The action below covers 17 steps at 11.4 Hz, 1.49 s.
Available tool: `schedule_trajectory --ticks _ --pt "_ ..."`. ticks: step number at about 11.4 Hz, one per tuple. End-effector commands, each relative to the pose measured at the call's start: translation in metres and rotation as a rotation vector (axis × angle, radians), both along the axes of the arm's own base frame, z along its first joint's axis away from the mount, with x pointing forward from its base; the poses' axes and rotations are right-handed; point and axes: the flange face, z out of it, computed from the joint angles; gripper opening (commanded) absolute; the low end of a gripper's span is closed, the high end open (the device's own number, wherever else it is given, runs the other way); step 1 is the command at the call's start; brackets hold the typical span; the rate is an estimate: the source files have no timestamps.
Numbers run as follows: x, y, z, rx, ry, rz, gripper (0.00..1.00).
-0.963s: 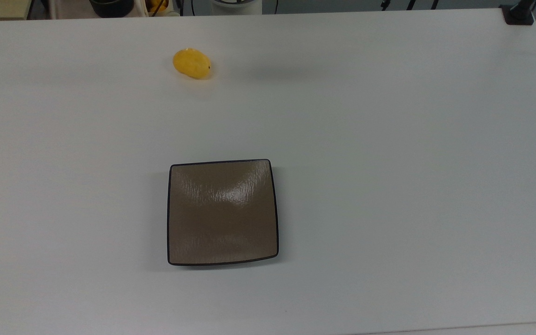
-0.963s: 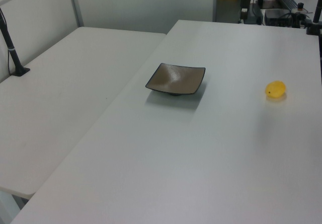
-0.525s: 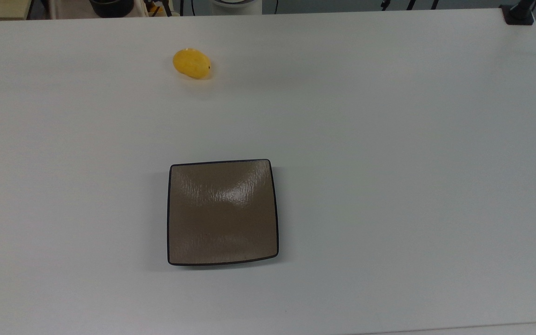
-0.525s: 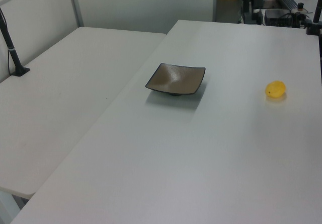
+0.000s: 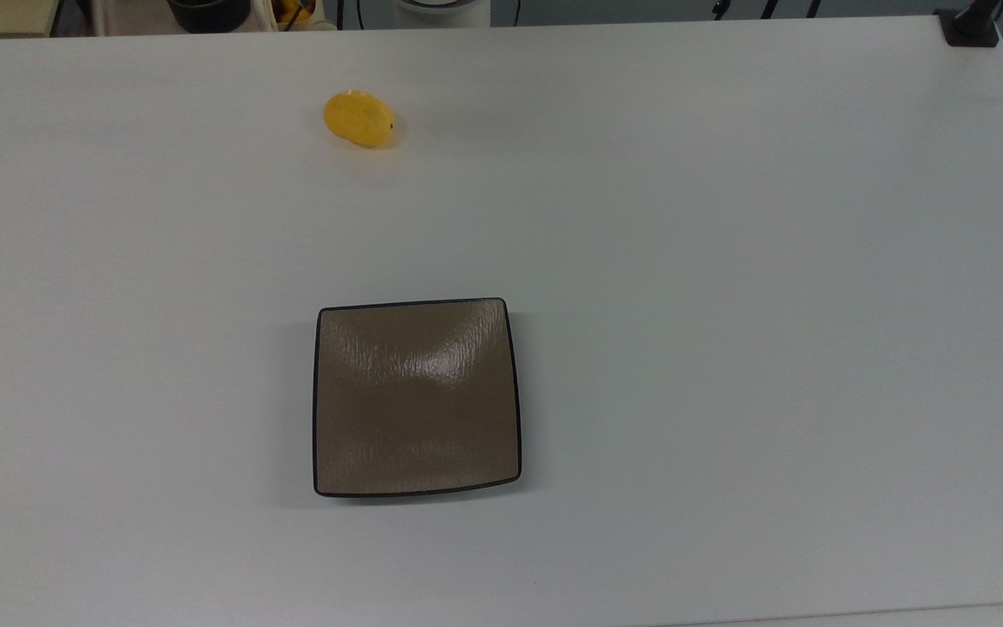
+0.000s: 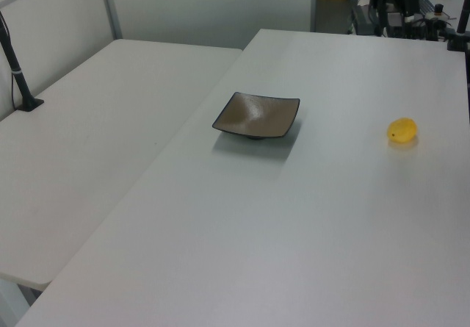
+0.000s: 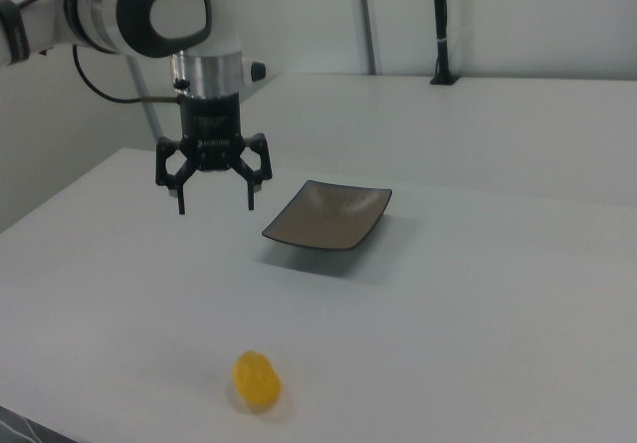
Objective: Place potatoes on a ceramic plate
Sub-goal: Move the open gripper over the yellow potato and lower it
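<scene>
**Right view: arm poised above the table, plate bare, potato apart**

Right view's widest surface is the white table [image 7: 478,294], with a second white table [image 6: 88,121] butted against it, as the left view shows on its left side.

Next in size is the arm [image 7: 119,10], white with a dark rounded joint cover, reaching in from the right view's upper left. Its last segment turns straight down, so the wrist is vertical and the black gripper [image 7: 214,204] points at the tabletop. It hangs in the air above the table, touching nothing, to the right view's left of the plate. The two fingers are spread wide and hold nothing.

The ceramic plate [image 5: 417,398] sits flat near the middle of the table, square, glossy grey-brown with a thin black rim, and nothing lies on it.

The potato [image 5: 359,118], small, oval and bright yellow, rests on the bare table well apart from the plate, toward the top view's upper edge. In the right view it lies near the table's front edge [image 7: 257,381], below the gripper and well clear of it.
</scene>
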Motion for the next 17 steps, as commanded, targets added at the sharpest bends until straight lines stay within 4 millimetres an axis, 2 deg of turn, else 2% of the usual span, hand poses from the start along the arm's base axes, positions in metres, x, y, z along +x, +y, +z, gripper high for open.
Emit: schedule_trajectory --ticks 1,3,6,8,9,12,14,17 --pt "-0.021 0.004 -0.034 -0.014 0.074 0.073 1.0" --pt "-0.033 0.005 -0.07 -0.063 0.075 0.097 1.0" --pt "-0.041 0.004 -0.101 -0.065 0.053 0.097 1.0" --pt "-0.048 -0.001 -0.143 -0.075 0.054 0.093 1.0" --pt "-0.051 -0.01 -0.16 -0.079 0.031 0.078 1.0" --pt "-0.053 -0.021 -0.194 -0.096 -0.044 0.072 1.0" --pt "-0.061 -0.018 -0.22 -0.101 -0.079 0.085 1.0" --pt "-0.064 -0.014 -0.246 -0.113 -0.099 0.115 1.0"
